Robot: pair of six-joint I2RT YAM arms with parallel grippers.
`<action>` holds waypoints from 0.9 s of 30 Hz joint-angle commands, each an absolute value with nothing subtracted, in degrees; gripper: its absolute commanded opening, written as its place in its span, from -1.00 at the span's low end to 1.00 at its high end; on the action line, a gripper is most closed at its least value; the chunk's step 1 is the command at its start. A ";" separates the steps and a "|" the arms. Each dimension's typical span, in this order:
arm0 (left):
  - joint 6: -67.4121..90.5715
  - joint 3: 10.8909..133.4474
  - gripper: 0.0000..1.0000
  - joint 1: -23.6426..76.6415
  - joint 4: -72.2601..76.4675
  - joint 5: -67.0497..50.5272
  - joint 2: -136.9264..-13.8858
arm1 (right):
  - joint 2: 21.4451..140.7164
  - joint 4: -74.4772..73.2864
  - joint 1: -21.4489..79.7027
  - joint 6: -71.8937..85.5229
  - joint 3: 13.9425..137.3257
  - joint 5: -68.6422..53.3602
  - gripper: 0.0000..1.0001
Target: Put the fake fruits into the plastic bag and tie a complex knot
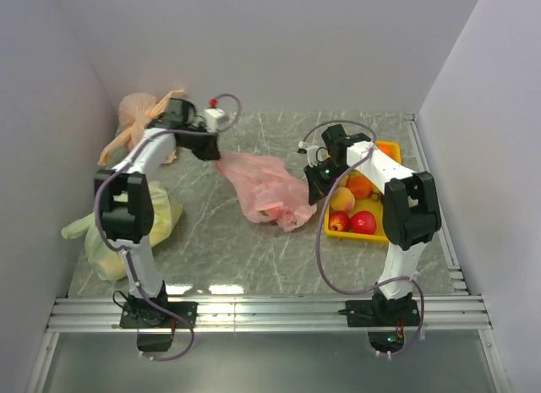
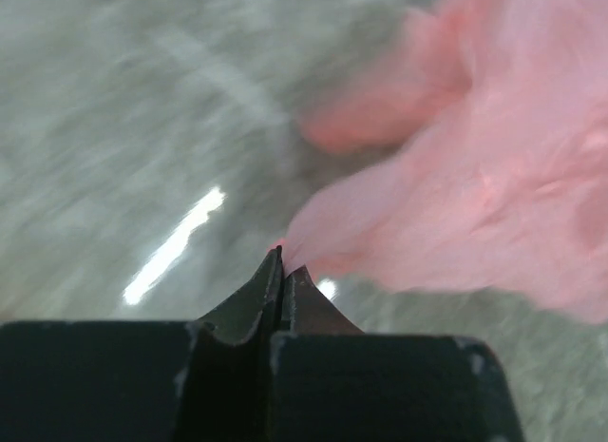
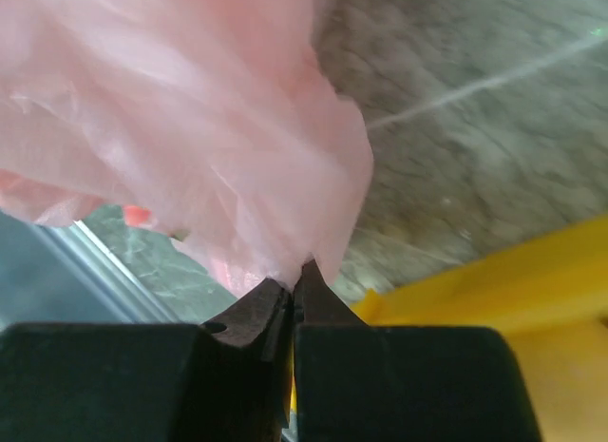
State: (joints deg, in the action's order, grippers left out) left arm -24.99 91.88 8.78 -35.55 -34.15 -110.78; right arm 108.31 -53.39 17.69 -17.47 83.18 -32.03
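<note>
Grey marble table (image 1: 254, 258) fills my overhead view, and the pink plastic bag (image 1: 264, 188) lies near its centre, between the two arms. My left gripper (image 2: 282, 259) is pressed together on a strip of the bag at its 10 o'clock end. My right gripper (image 3: 296, 274) pinches the bag's edge at 3 o'clock. At the table's 3 o'clock a yellow tray (image 1: 363, 237) holds fruit (image 1: 363, 222). An orange bag (image 1: 139, 110) sits at 11 o'clock and a yellow-green bag (image 1: 106, 237) at 8.

Left arm stretched toward upper left; left gripper (image 1: 209, 150) jaws clamped on plastic bag (image 1: 262, 186). Right arm bent at centre right; right gripper (image 1: 315, 187) jaws clamped on same bag.
</note>
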 commanded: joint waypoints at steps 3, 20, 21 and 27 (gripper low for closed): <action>-33.30 95.81 -0.99 -5.34 -38.15 -34.98 -102.84 | 98.62 -50.81 17.05 -18.02 76.12 -25.76 -1.00; -38.40 80.62 0.99 4.46 -48.16 -51.86 -81.50 | 99.49 -48.61 22.85 -9.24 82.44 -34.71 -1.00; -37.19 78.42 0.99 8.14 -47.21 -51.25 -80.17 | 99.75 -48.60 22.94 -8.88 83.05 -34.98 -1.00; -25.67 66.27 0.99 17.84 -34.29 -43.61 -76.72 | 99.93 -48.60 24.43 -8.70 84.72 -35.77 -1.00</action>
